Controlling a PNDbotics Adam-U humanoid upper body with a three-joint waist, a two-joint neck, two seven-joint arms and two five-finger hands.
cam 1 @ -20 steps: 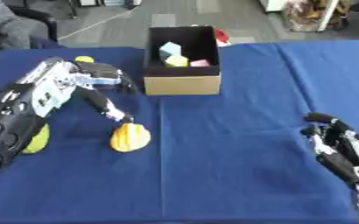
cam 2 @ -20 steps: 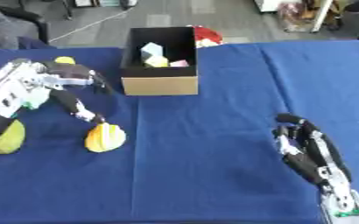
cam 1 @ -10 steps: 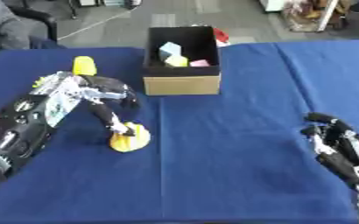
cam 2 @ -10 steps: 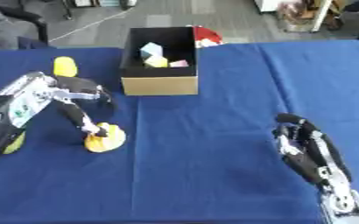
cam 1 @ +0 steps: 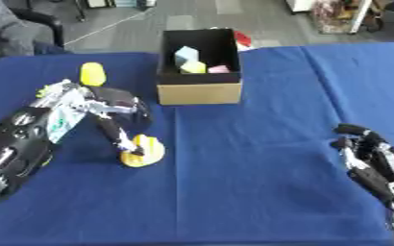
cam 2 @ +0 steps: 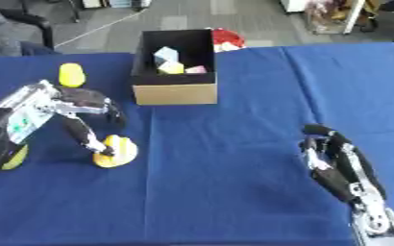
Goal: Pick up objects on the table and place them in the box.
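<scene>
The left hand is down over a yellow piece that lies on the blue table, near the table's left side and well short of the box. A long finger reaches down to touch the piece at its left edge while the other fingers curl above it; nothing is lifted yet, and whether the thumb has closed on the far side cannot be told, so this reads as a hand narrowing on the piece, not holding it. The piece looks like a small rounded toy with a flat rim, probably plastic or foam: light, stiff enough to pinch, smooth enough to skid on the cloth if pushed from one side only. The best hold would be across its narrow width, finger on one side and thumb opposite, low near the table so it cannot roll out. A second yellow thing, a short upright cylinder, stands farther back on the left, just beside the forearm and apart from the box; it should handle much the same, taken around its middle. The box is open at the top and already holds a pale blue block, a yellow block and a pink one; something red shows behind it. The right hand rests idle at the lower right, fingers relaxed and empty
</scene>
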